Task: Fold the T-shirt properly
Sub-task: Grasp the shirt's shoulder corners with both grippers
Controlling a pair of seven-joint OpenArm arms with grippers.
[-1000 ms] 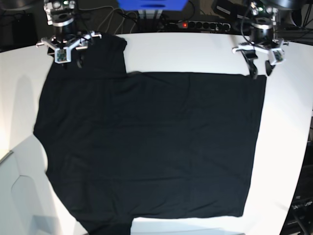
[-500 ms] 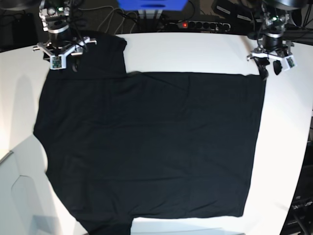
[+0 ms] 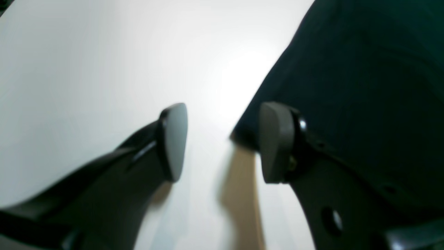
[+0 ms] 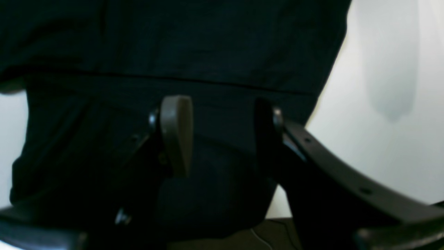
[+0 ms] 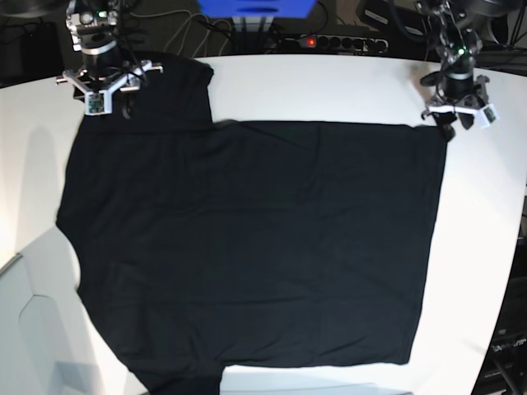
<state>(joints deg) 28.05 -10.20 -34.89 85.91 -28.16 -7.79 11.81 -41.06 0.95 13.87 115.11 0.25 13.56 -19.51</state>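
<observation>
The black T-shirt (image 5: 255,247) lies spread flat on the white table (image 5: 329,86), one sleeve reaching to the far left. In the base view my right gripper (image 5: 111,105) hangs over that far-left sleeve. The right wrist view shows the right gripper (image 4: 222,135) open, its fingers (image 4: 177,132) straddling the sleeve's hem band (image 4: 173,90) of the T-shirt. My left gripper (image 5: 453,122) stands at the shirt's far right corner. Seen from the left wrist, the left gripper (image 3: 222,142) is open, and the corner of the T-shirt (image 3: 364,86) sits just inside the right finger.
Behind the table's far edge lie a power strip (image 5: 329,41) with a red light, cables and a blue box (image 5: 255,6). A pale grey panel (image 5: 33,329) overlaps the table's near left. The table's curved right edge runs close to the left gripper.
The left gripper has travelled right and down, from over the shirt's far edge to its right corner. The right gripper shifted a little left and toward the front, then held still.
</observation>
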